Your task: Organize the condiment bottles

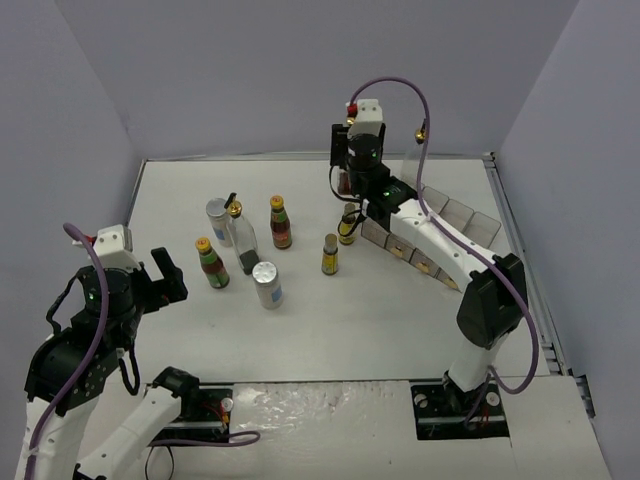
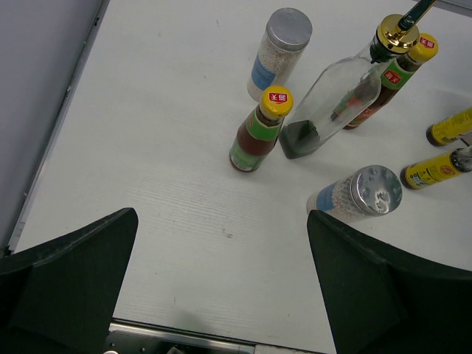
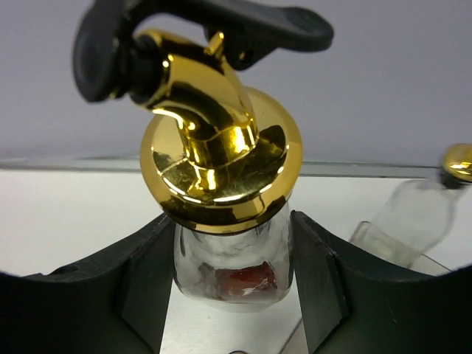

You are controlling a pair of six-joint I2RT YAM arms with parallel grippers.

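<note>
My right gripper is shut on the neck of a clear glass bottle with a gold pourer and red contents, held at the back of the table by the rack's left end. A second glass bottle stands to its right. My left gripper is open and empty at the near left. Ahead of it stand two red-sauce bottles, a tall glass bottle, two white shakers and two small dark yellow-labelled bottles.
A clear plastic rack runs diagonally along the right side, under the right arm. Grey walls enclose the table at the back and both sides. In the left wrist view the table's metal front edge lies just below the fingers.
</note>
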